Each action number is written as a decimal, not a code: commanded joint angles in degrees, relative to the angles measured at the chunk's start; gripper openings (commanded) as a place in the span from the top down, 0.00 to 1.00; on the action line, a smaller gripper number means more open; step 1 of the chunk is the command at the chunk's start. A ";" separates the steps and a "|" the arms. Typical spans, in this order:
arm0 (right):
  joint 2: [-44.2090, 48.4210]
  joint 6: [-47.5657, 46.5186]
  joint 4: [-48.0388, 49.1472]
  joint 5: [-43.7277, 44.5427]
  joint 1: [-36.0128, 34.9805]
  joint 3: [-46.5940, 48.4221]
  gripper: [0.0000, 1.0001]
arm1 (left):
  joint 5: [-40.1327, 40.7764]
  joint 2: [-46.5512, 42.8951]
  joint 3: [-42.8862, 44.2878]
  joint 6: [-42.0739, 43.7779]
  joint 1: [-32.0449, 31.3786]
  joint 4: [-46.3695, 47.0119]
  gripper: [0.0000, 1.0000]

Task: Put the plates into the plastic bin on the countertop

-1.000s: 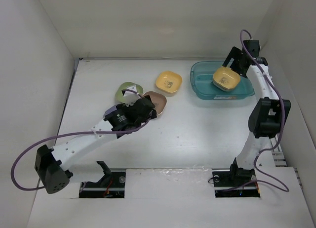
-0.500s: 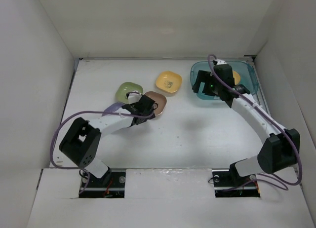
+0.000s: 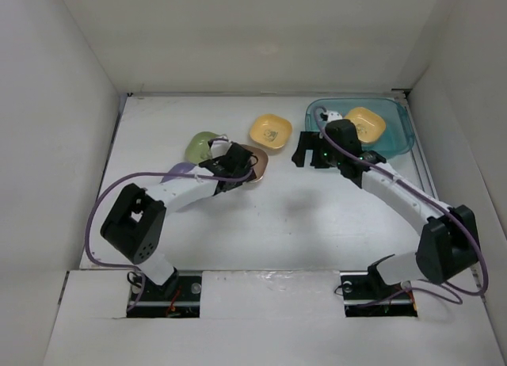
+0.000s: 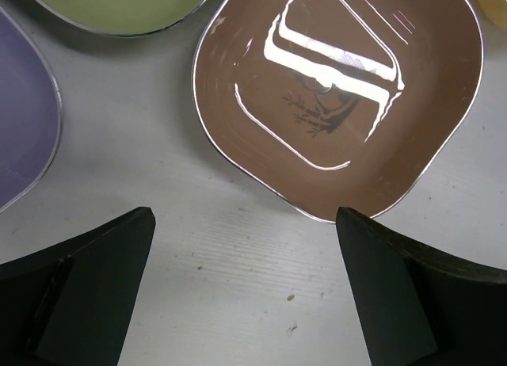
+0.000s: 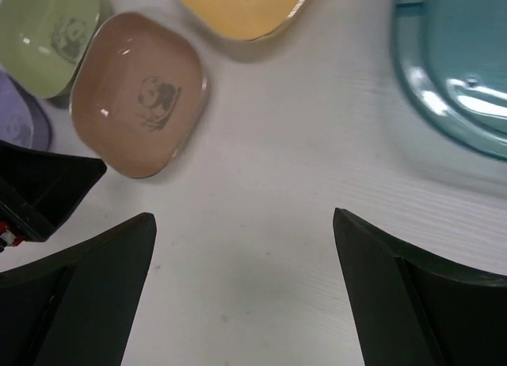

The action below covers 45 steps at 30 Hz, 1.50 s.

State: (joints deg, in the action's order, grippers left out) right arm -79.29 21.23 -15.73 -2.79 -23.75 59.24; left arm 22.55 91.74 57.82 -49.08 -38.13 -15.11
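Observation:
The teal plastic bin (image 3: 394, 147) stands at the back right of the white countertop (image 3: 301, 223) and holds a yellow-orange plate (image 3: 364, 124). Another yellow plate (image 3: 270, 132), a green plate (image 3: 203, 147), a brown-pink plate (image 3: 257, 162) and a purple plate (image 3: 177, 173) lie on the counter. My left gripper (image 3: 240, 169) is open and empty, its tips just short of the brown plate's (image 4: 341, 97) near edge. My right gripper (image 3: 307, 155) is open and empty above bare counter, left of the bin (image 5: 459, 73).
White walls close in the counter on the left, back and right. The right wrist view shows the brown plate (image 5: 139, 93), the green plate (image 5: 47, 33), the yellow plate (image 5: 242, 5) and the left gripper's black finger (image 5: 40, 188).
My right gripper let go of the yellow plate in the bin and swung left out over the counter. My left gripper edged a little closer to the brown plate.

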 commanded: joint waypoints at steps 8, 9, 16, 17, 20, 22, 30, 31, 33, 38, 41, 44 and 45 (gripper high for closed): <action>-26.16 6.36 3.33 3.67 -12.54 17.91 0.07 | 3.65 -19.05 7.21 0.64 1.20 -14.41 0.00; -28.10 6.36 2.81 3.67 -13.16 20.45 0.08 | 3.65 -20.28 7.91 3.26 2.00 -15.55 0.00; -37.78 8.82 -1.85 9.99 -15.80 26.36 0.26 | 6.81 -27.31 13.46 10.05 8.59 -22.33 0.00; -38.48 8.82 -2.98 10.78 -15.80 26.88 0.31 | 6.81 -28.19 13.46 10.67 9.47 -22.33 0.00; -38.49 9.35 -3.61 11.31 -16.42 25.40 0.55 | 6.81 -31.36 11.53 12.51 14.30 -21.63 0.00; -37.00 9.35 -3.08 11.83 -16.42 23.47 0.81 | 1.75 -32.51 9.43 15.75 20.68 -20.23 0.00; -26.63 11.11 -4.83 16.49 -18.18 16.08 1.00 | -6.37 -33.57 5.55 19.72 27.76 -16.45 0.00; -24.27 11.63 -5.54 17.02 -18.18 16.08 1.00 | -6.90 -33.56 5.55 19.72 27.76 -15.92 0.00; -21.45 11.64 -6.33 18.42 -18.18 16.08 1.00 | -9.00 -33.03 4.76 20.25 27.76 -15.04 0.00; -13.54 8.49 -10.63 19.84 -12.13 19.68 1.00 | -12.43 -33.56 1.33 22.10 27.76 -10.64 0.00; -12.91 6.72 -12.65 19.22 -2.91 23.10 1.00 | -15.68 -34.78 0.02 23.33 27.76 -8.71 0.00; -14.84 6.19 -12.66 16.68 7.99 24.86 1.00 | -21.21 -34.79 -0.61 24.81 27.76 -6.87 0.00; -15.71 6.19 -12.66 15.72 10.80 24.87 1.00 | -22.71 -34.79 -0.61 24.82 27.76 -6.86 0.00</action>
State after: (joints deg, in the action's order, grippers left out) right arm -94.04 28.69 -26.44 13.02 -20.45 82.54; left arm 6.02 58.35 57.65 -26.55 -10.39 -26.00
